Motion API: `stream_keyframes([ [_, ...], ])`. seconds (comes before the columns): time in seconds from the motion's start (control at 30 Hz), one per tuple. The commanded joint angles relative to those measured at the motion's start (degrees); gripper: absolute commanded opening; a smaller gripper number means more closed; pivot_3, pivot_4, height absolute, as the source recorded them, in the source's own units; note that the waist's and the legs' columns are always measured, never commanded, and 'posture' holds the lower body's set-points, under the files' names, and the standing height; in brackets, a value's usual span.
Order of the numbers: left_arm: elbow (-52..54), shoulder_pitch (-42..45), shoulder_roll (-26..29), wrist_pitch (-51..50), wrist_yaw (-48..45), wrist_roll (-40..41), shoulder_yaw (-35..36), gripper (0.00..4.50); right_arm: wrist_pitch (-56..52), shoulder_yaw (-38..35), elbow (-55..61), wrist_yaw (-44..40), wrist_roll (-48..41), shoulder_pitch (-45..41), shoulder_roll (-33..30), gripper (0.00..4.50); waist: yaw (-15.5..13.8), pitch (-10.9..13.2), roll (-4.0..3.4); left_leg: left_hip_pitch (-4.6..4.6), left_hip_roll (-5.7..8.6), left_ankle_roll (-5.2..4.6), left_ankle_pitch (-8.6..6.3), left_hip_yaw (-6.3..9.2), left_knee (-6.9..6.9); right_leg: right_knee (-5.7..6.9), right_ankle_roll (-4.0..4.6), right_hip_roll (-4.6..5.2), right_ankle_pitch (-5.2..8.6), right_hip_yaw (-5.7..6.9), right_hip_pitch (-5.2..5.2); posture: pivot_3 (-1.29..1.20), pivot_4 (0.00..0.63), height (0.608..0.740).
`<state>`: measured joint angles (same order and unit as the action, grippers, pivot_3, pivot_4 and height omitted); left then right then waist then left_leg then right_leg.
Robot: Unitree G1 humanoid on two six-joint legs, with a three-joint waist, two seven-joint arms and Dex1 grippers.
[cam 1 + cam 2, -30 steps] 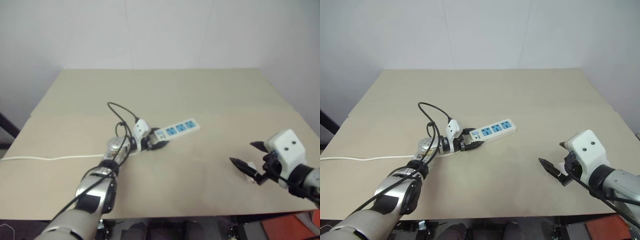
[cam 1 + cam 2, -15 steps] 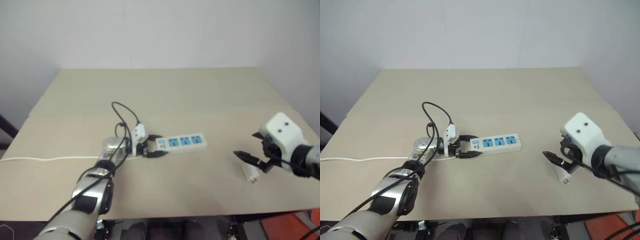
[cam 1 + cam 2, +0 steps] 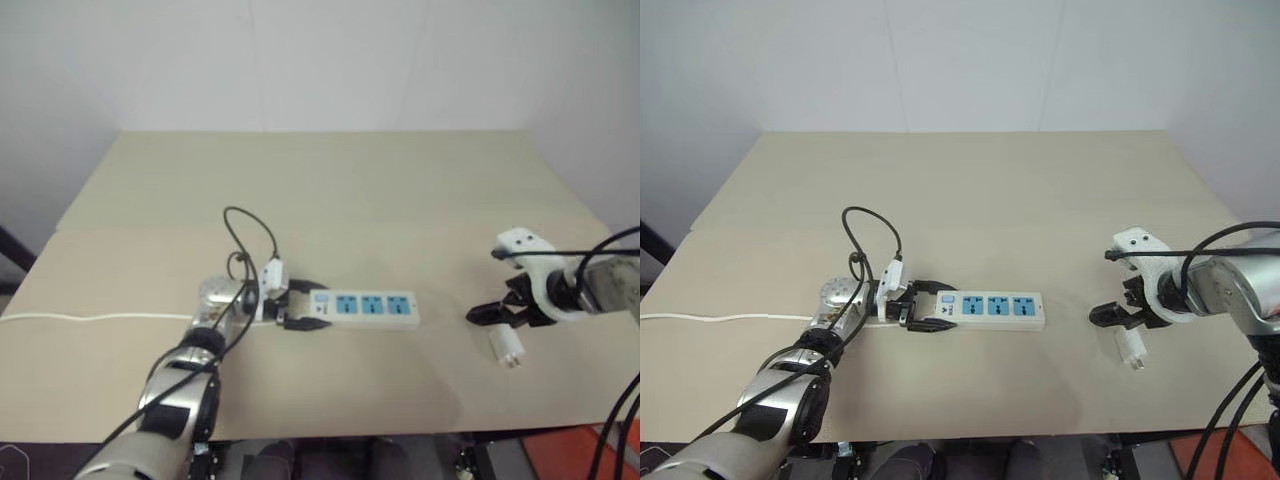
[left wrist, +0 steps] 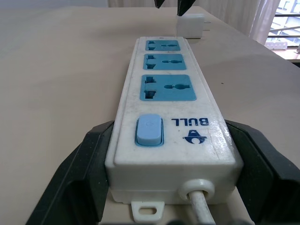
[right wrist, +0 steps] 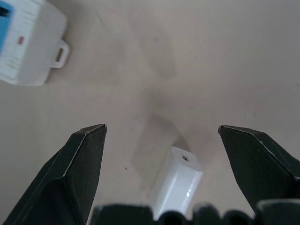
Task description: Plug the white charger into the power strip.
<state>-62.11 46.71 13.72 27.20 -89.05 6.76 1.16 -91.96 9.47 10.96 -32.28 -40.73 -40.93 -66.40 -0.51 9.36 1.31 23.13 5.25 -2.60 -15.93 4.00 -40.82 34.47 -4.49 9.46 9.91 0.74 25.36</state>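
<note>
On power strip [image 4: 173, 117]: "BULL" | left hand [image 3: 300, 305] grips its end | right hand [image 5: 161, 164] wide above white charger [image 5: 177, 185]

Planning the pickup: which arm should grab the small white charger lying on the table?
Right. Its open tool hovers above the small white charger, while the left tool is shut on the long white power strip.

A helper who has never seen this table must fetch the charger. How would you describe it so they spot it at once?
On the tan table, look toward its right edge, past the long power strip. The white charger lies there under the right claw: a small plain white block, without the strip's blue sockets or cord.
</note>
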Motion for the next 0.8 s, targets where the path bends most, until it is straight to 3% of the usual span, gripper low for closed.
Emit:
stream_keyframes([
  [0.03,2.31,-1.45,0.19,-0.73,-0.22,0.93,-0.50,3.26,-0.54,1.98,-2.64,-0.09,-1.52,-3.07,-2.57,4.50,0.00,0.00,0.00,-0.01,0.00,-0.01,-0.01,0.00,0.00,-0.08,0.00,0.00,0.00,0.00,0.00,0.00,0.150,0.740],
  [0.33,2.21,-1.95,1.04,-0.32,1.88,0.17,-1.02,3.26,-0.54,3.37,-12.02,3.78,-7.09,-3.62,-2.87,4.50,-0.02,-0.01,-0.02,-0.18,-0.03,-0.24,-0.14,-0.01,0.02,-0.21,0.03,-0.03,-0.03,-0.01,-0.13,0.00,0.150,0.740],
  [0.8,2.15,-1.42,1.17,-0.87,2.40,-0.09,-2.08,3.26,-0.54,5.24,-15.32,7.70,-8.64,-3.25,0.66,4.50,-0.01,-0.04,-0.07,-0.25,-0.03,-0.25,-0.15,-0.03,0.00,-0.17,0.04,-0.02,-0.04,-0.03,-0.18,0.00,0.150,0.740],
])
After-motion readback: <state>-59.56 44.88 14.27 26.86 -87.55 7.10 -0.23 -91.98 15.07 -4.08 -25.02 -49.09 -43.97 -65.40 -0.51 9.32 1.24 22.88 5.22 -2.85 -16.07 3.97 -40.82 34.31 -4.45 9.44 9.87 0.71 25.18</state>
